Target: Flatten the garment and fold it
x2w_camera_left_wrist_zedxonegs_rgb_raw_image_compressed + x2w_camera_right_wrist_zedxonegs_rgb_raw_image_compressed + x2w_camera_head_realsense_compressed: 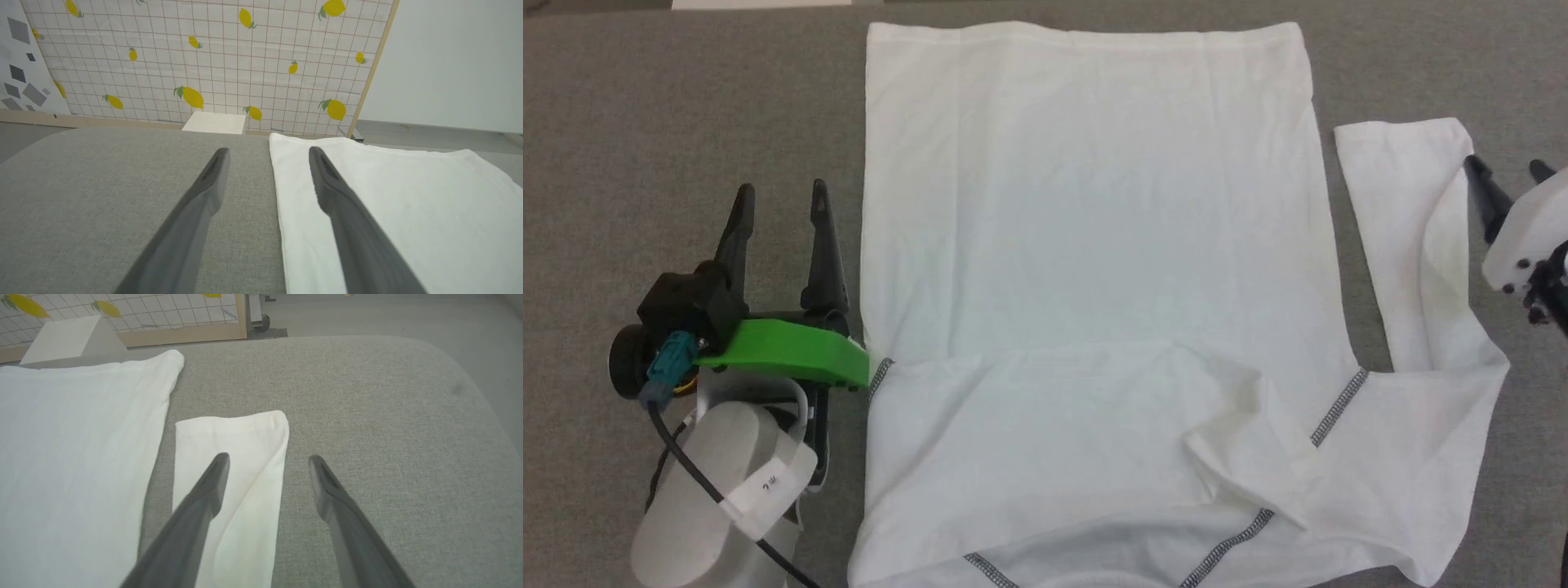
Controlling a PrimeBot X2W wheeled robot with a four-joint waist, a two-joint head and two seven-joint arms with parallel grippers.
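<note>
The white long-sleeved garment (1086,245) lies spread on the grey table, hem at the far side, grey-stitched shoulder seams near me. One sleeve is folded across its near part; the other sleeve (1409,237) lies out to the right, its cuff pointing away. My left gripper (780,192) stands open just left of the garment's (388,204) left edge, holding nothing. My right gripper (1507,167) is open above the right sleeve's (241,477) outer edge, one finger over the cloth, one over bare table.
The grey fabric table (686,122) has bare room on both sides of the garment. A rigid white box (214,121) stands beyond the far edge, before a lemon-patterned panel (204,61). The table's rounded corner (461,375) lies far right.
</note>
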